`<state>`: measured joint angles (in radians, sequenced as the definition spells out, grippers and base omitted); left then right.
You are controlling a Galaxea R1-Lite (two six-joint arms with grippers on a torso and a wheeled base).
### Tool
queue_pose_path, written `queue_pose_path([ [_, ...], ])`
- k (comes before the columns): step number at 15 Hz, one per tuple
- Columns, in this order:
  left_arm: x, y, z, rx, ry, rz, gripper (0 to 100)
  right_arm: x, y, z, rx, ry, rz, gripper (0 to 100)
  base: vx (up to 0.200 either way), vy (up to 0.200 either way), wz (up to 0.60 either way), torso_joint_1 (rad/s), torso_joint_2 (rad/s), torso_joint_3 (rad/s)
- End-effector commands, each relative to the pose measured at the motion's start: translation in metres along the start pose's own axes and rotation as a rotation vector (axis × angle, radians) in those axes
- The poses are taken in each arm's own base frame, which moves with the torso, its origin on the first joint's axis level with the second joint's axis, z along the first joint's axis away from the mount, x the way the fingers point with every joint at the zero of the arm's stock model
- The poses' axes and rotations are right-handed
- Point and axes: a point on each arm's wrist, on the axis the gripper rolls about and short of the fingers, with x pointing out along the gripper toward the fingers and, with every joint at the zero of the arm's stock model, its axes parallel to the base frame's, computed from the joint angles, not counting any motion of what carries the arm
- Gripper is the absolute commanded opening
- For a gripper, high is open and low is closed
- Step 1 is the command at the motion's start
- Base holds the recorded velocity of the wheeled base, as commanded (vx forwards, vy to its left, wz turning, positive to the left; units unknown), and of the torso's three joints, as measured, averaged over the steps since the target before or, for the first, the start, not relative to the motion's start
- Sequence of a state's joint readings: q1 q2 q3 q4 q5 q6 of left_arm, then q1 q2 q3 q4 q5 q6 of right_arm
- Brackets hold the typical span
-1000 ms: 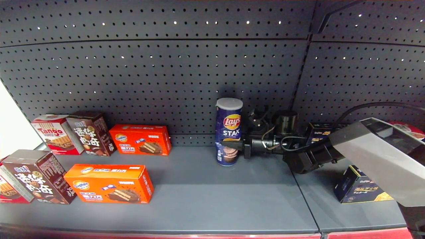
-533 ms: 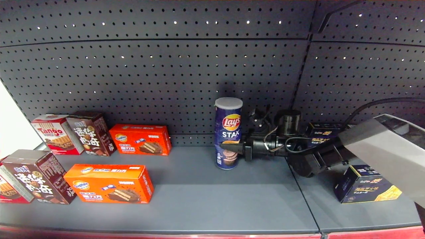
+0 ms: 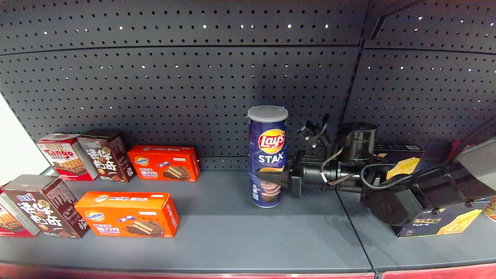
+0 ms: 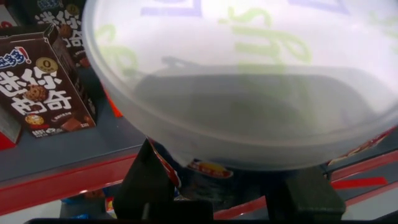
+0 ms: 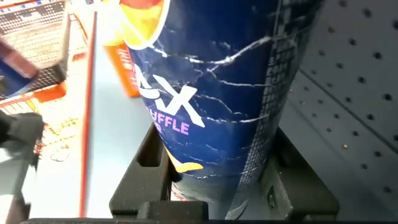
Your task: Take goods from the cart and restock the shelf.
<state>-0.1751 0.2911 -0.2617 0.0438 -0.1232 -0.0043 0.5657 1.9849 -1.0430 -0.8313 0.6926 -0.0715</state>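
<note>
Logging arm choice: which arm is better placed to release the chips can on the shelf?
Right. The right gripper clamps the chips can, upright at the shelf; the left gripper is at another chips can instead.

Can (image 3: 267,155) on shelf (image 3: 232,236), boxes (image 3: 128,214) leftward

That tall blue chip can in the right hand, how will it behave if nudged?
The chip can is tall on a narrow base, so a nudge near the lid would probably tip it; on its side it would likely roll. Its glossy round wall might slip in the right hand.
</note>
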Motion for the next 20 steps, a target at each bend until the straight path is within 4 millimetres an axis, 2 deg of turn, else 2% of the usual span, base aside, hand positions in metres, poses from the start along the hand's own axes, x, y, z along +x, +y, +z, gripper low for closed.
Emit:
queue_pose_path([
  [1,-0.001,0.0,0.001,-0.001,-0.006,0.004,0,-0.016,0.034,0.022,-0.026,-0.026,0.008,0,0.0,0.0,0.0,0.0,0.0,0.0],
  [2,-0.001,0.0,0.001,-0.001,-0.012,0.01,0,-0.027,0.05,0.02,-0.023,-0.015,-0.013,0,0.0,0.0,0.0,0.0,0.0,0.0],
  [4,-0.001,0.0,0.001,-0.001,-0.012,0.013,0,-0.033,0.055,0.019,-0.021,-0.011,-0.028,0,0.0,0.0,0.0,0.0,0.0,0.0],
  [6,-0.002,0.0,0.004,-0.003,-0.02,0.024,0,-0.069,0.077,0.006,-0.011,0.006,-0.062,0,0.0,0.0,0.0,0.0,0.0,0.0],
  [8,-0.002,0.0,0.004,-0.003,-0.02,0.024,0,-0.082,0.081,-0.003,-0.007,0.007,-0.077,0,0.0,0.0,0.0,0.0,0.0,0.0],
  [10,-0.003,0.0,0.007,-0.002,-0.029,0.025,0,-0.096,0.087,-0.021,0.006,0.018,-0.095,0,0.0,0.0,0.0,0.0,0.0,0.0],
  [14,-0.003,0.0,0.007,-0.012,-0.029,0.033,0,-0.104,0.094,-0.04,0.013,0.035,-0.093,0,0.0,0.0,0.0,0.0,0.0,0.0],
  [20,-0.005,0.0,0.015,-0.015,-0.057,0.046,0,-0.095,0.087,-0.051,0.018,0.043,-0.102,0,0.0,0.0,0.0,0.0,0.0,0.0],
])
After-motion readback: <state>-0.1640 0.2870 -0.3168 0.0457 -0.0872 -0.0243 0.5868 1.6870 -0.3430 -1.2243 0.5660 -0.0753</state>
